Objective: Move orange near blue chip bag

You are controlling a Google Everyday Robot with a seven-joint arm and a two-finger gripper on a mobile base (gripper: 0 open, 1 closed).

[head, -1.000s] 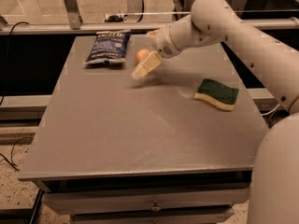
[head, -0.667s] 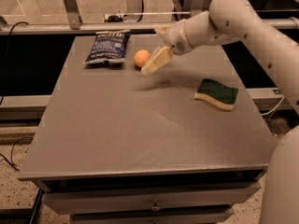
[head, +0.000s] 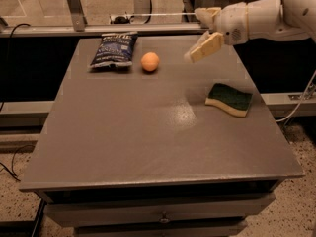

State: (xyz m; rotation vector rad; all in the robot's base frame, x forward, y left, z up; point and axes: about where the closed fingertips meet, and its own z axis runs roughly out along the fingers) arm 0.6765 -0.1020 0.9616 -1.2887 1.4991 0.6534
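Note:
The orange [head: 150,61] lies on the grey table [head: 148,132] at the back, just right of the blue chip bag [head: 114,50], with a small gap between them. The bag lies flat near the table's back left edge. My gripper [head: 200,32] hangs in the air to the right of the orange, above the back right part of the table. It is open and holds nothing. Its pale fingers [head: 204,48] point left and down toward the table.
A green-and-yellow sponge [head: 229,98] lies on the right side of the table. A metal rail and posts [head: 74,6] run behind the table's back edge. My white arm [head: 266,16] reaches in from the upper right.
The gripper has pulled away from the orange to the right and up. The orange still rests on the table beside the chip bag.

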